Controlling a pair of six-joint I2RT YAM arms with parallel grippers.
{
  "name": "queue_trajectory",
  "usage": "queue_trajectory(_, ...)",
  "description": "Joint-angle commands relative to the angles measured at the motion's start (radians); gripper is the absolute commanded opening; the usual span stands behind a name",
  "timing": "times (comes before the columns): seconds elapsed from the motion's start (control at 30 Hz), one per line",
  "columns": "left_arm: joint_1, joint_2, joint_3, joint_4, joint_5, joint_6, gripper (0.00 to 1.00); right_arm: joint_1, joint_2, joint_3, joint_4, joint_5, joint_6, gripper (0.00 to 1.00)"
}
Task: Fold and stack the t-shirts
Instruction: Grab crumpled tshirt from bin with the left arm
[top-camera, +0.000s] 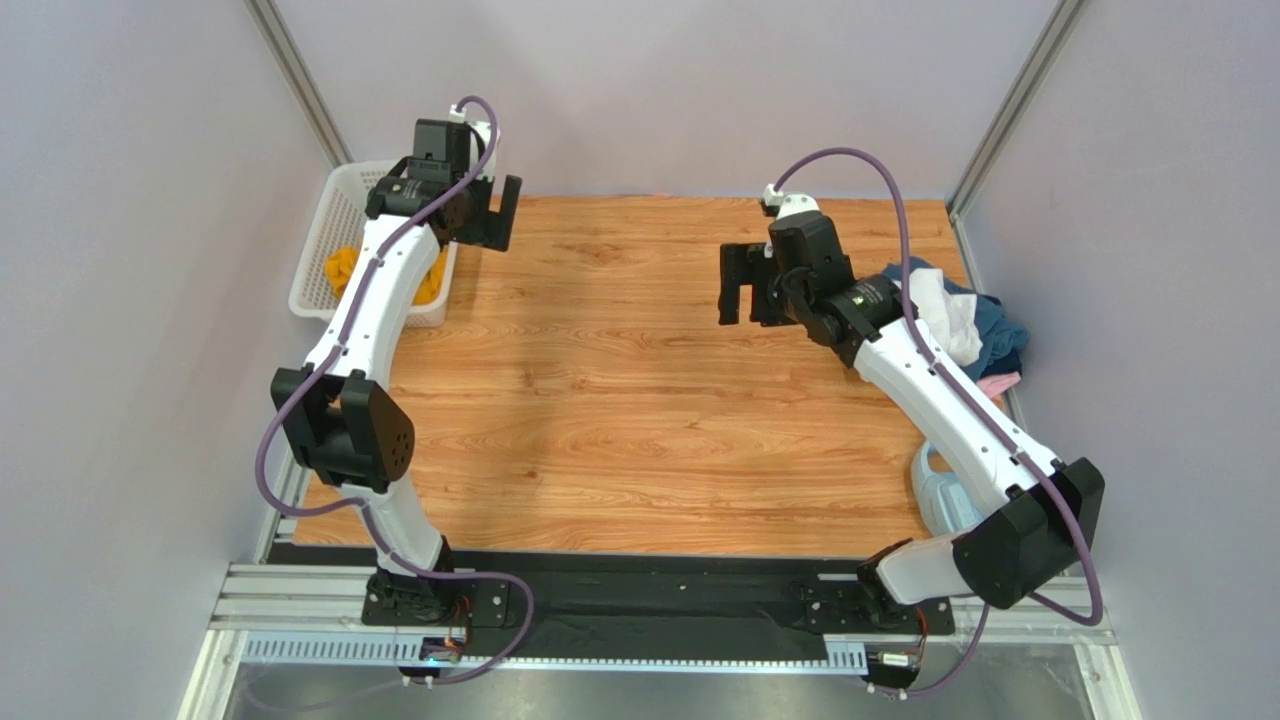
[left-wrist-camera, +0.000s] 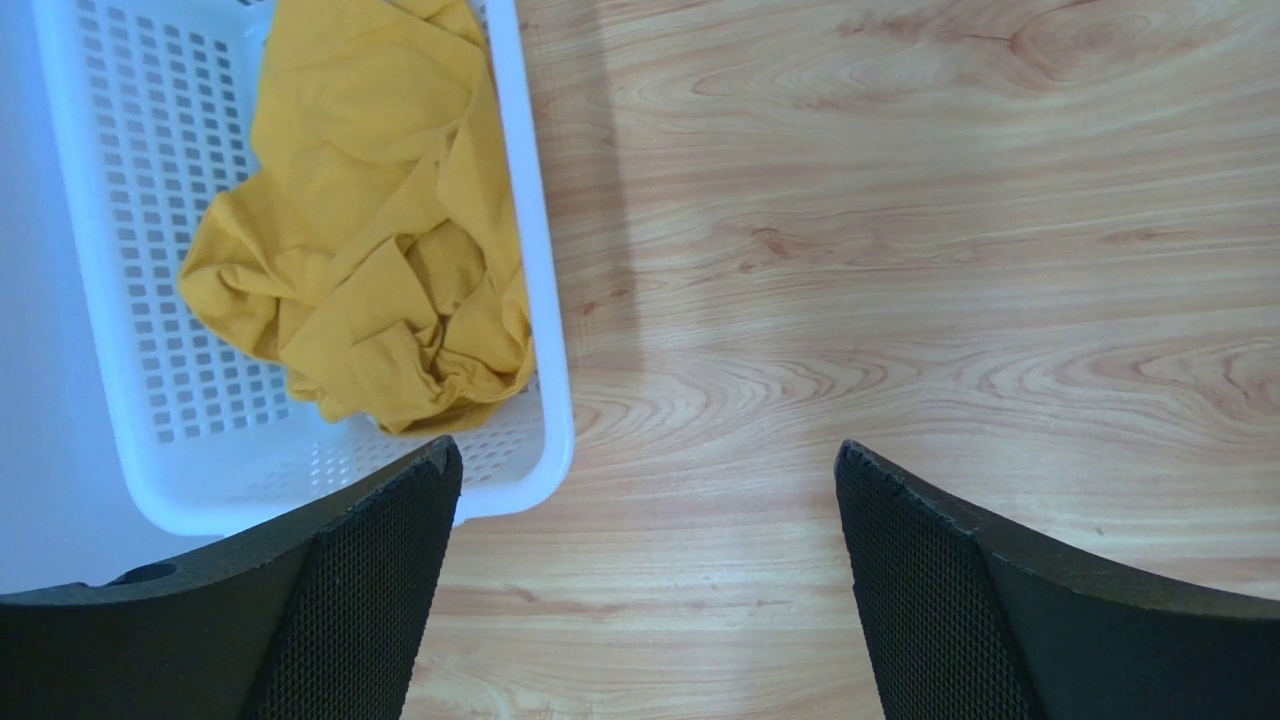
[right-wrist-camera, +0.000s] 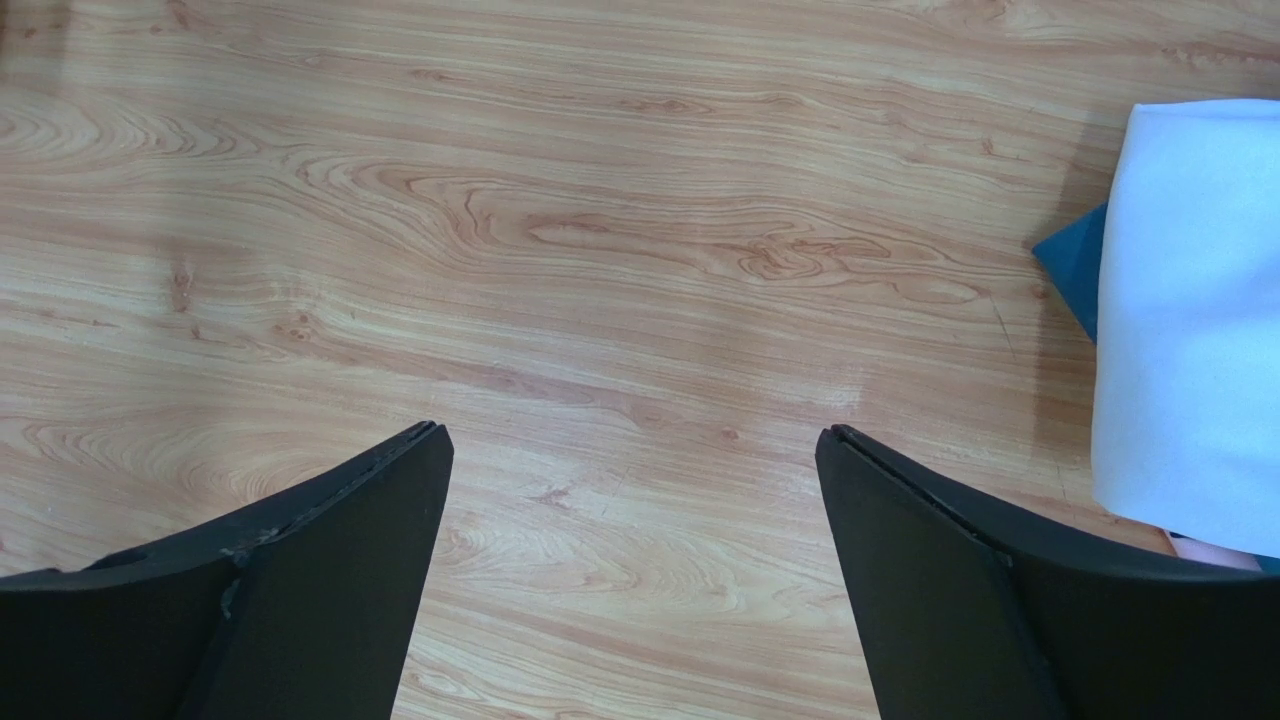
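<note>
The t-shirts are lying in two places: a mustard-yellow shirt (left-wrist-camera: 361, 255) is sitting crumpled in the white mesh basket (top-camera: 319, 240) at the counter's (top-camera: 631, 405) ten o'clock corner, and a heap (top-camera: 984, 338) of white, dark blue and pink cloth is resting at three o'clock. Light wood grain is covering the counter, and plain lilac-grey walls (top-camera: 135, 225) are enclosing it. The left hand (left-wrist-camera: 643, 465) is hovering wide open, holding nothing, just beside the basket. The right hand (right-wrist-camera: 631, 443) is hanging equally wide over bare wood. The right wrist view is showing mostly the heap's smooth white edge at three o'clock, whereas the top view is revealing more of the pink.
</note>
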Motion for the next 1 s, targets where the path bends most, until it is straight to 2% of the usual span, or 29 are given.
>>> queue_trajectory(0.0, 0.0, -0.017, 0.02, 0.053, -0.107, -0.037, 1.0, 0.003, -0.048, -0.012, 0.008, 0.016, -0.013, 1.0)
queue_trajectory(0.07, 0.001, -0.002, 0.014, 0.065, -0.112, -0.054, 1.0, 0.003, -0.05, -0.021, 0.009, 0.007, -0.01, 1.0)
queue_trajectory(0.23, 0.027, 0.125, 0.048, 0.125, -0.258, -0.067, 0.94, 0.002, -0.067, -0.051, 0.027, -0.021, 0.001, 1.0)
queue_trajectory(0.33, 0.092, 0.252, 0.155, 0.107, -0.27, -0.067, 0.91, 0.0, -0.07, -0.055, 0.018, -0.016, 0.001, 1.0)
queue_trajectory(0.47, 0.176, 0.418, 0.381, 0.045, -0.287, -0.068, 0.91, -0.003, -0.087, -0.071, 0.011, -0.013, 0.002, 1.0)
queue_trajectory(0.57, 0.205, 0.506, 0.469, 0.025, -0.293, -0.068, 0.91, -0.007, -0.091, -0.087, 0.011, -0.01, 0.002, 1.0)
queue_trajectory(0.77, 0.28, 0.583, 0.518, 0.038, -0.253, -0.123, 0.91, -0.017, -0.073, -0.104, 0.0, -0.025, 0.001, 1.0)
queue_trajectory(0.97, 0.291, 0.652, 0.537, 0.059, -0.25, -0.08, 0.92, -0.018, -0.036, -0.084, 0.0, -0.051, 0.016, 1.0)
